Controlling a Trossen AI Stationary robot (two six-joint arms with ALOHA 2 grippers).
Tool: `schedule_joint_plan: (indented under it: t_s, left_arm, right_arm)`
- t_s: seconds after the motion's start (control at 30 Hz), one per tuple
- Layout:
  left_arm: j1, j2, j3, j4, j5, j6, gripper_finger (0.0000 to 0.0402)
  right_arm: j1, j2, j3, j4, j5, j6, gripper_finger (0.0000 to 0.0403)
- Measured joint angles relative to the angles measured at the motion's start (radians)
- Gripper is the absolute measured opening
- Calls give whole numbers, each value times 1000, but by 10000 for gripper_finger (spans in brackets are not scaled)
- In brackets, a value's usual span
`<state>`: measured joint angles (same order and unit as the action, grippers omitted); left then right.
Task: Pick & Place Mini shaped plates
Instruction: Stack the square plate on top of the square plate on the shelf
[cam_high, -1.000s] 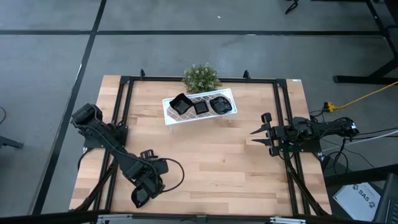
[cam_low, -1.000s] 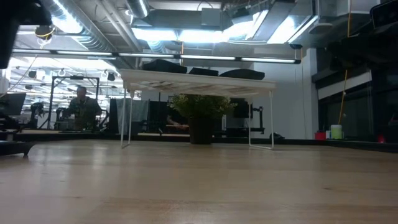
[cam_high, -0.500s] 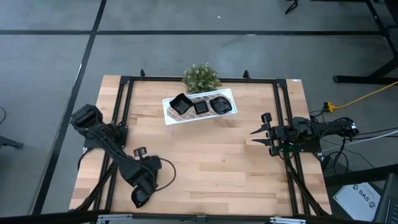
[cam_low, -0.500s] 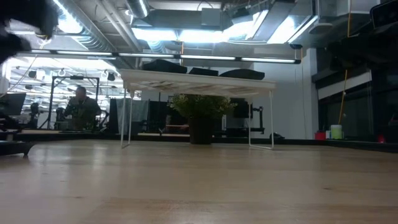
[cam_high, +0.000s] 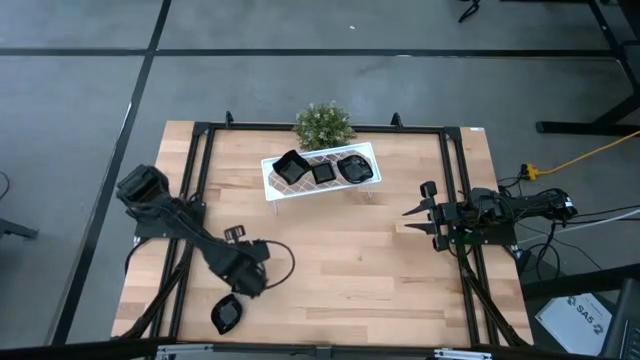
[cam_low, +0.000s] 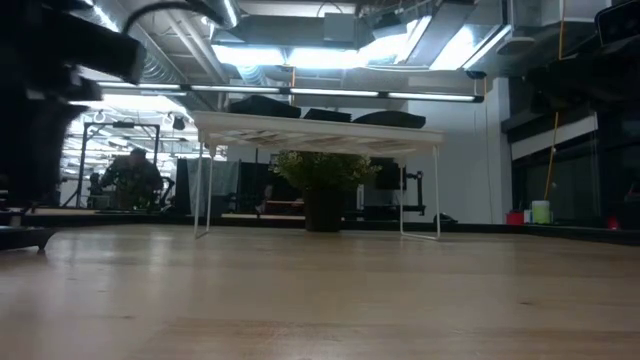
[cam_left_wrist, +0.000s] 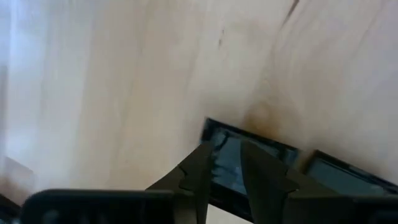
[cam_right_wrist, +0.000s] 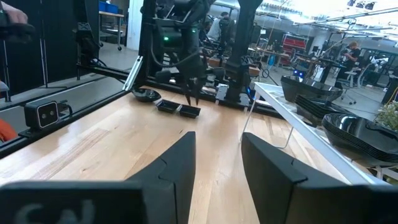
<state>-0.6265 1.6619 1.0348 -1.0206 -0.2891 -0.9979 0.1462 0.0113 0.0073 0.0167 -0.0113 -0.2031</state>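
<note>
Three piles of glossy black mini shaped plates (cam_high: 322, 169) sit on the white rack (cam_high: 368, 152) at the table's far middle. More plates lie on the wood near the front left: a rounded one (cam_high: 228, 313) and two small square ones (cam_right_wrist: 188, 111) (cam_right_wrist: 168, 106). My left gripper (cam_left_wrist: 227, 165) points down right over a square plate (cam_left_wrist: 273, 152), its fingers a narrow gap apart. In the high view the left hand (cam_high: 247, 270) hides the square plates. My right gripper (cam_right_wrist: 217, 168) waits open and level at the table's right side (cam_high: 420, 212), with nothing between its fingers. My left gripper comes from above, its fingertips (cam_right_wrist: 190, 99) just over the square plate's rim (cam_left_wrist: 214, 134), which shows through the gap between them. Whether they touch it I cannot tell. The plate lies flat on the table.
A small green plant (cam_high: 323, 125) stands behind the rack. Black frame rails (cam_high: 190, 180) run along the table's left, right and far sides. Bare wood (cam_high: 360, 270) spreads between the two arms. People and benches show in the room beyond the table.
My left gripper has sunk toward the table and shifted a little toward the far and right edges. The rounded plate near the front edge, earlier partly under the hand, now shows whole. In the low view the left arm has come in at the upper left.
</note>
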Motion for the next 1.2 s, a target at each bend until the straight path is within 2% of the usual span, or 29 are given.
schedule_joint_plan:
  t_s: [0.17,0.27,0.47,0.7,1.0,1.2]
  left_arm:
    - [70,-6,-3,1,8,198,73]
    - [96,-62,-49,59,19,259,64]
    - [113,-287,-247,256,61,246,47]
    - [112,-479,-350,294,105,272,32]
    - [145,-483,-359,286,95,447,37]
    - [189,-440,-359,273,209,530,38]
  right_arm:
    - [0,0,0,0,0,0,129]
    - [0,0,0,0,0,0,129]
    - [0,0,0,0,0,0,129]
    - [0,0,0,0,0,0,129]
    - [0,0,0,0,0,0,129]
    - [0,0,0,0,0,0,129]
